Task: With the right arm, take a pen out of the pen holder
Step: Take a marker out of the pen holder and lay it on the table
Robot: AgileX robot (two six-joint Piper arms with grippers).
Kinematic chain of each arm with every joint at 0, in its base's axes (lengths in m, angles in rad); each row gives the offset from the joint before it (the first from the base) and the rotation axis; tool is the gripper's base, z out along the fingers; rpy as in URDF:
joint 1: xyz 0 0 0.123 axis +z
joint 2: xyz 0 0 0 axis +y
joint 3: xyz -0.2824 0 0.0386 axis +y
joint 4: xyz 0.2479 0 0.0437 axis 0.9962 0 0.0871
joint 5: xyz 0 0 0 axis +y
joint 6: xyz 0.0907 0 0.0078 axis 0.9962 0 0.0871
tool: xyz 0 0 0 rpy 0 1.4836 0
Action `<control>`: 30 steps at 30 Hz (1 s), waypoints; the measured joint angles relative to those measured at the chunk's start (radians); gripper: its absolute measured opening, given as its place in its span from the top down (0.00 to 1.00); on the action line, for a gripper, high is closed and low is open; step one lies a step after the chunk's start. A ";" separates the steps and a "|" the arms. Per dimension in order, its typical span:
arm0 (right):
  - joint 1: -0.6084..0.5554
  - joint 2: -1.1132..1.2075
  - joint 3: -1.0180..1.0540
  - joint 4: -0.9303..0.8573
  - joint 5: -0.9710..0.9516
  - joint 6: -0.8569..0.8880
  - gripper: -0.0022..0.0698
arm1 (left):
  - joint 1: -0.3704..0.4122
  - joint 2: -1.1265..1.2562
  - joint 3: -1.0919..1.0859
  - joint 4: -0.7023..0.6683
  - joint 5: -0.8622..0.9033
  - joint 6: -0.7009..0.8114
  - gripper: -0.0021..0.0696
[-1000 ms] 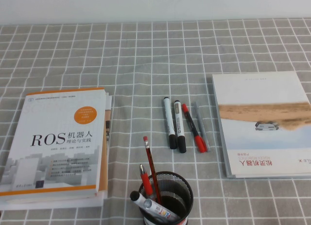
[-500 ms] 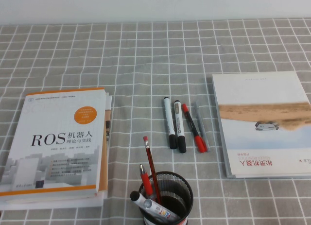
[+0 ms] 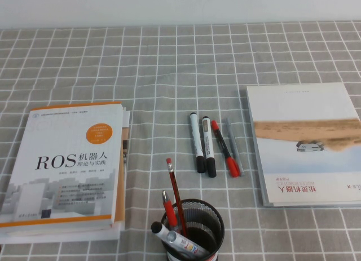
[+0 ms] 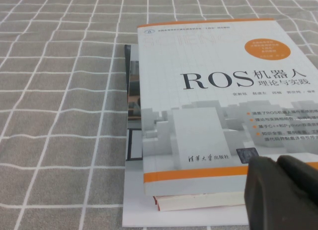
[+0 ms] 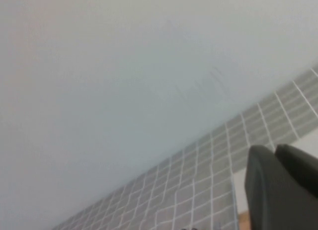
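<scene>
A black mesh pen holder (image 3: 219, 227) stands at the near edge of the table, in the middle. In it are a red pencil (image 3: 175, 193), a red pen (image 3: 167, 207) and two markers. Neither gripper shows in the high view. The right gripper (image 5: 275, 151) is shut with nothing in it, raised and facing the pale wall and the far part of the checked cloth. My left gripper (image 4: 277, 163) is also shut and empty, hanging over the near edge of the ROS book (image 4: 218, 101).
Two black-capped markers (image 3: 197, 142) (image 3: 208, 146), a red pen (image 3: 225, 149) and a grey pen (image 3: 233, 146) lie side by side beyond the holder. The ROS book (image 3: 67, 165) tops a stack at the left. A white book (image 3: 307, 142) lies at the right.
</scene>
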 joint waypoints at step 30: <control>0.011 0.948 -0.582 -0.577 0.552 0.032 0.99 | 0.000 0.000 0.000 0.000 0.000 0.000 0.98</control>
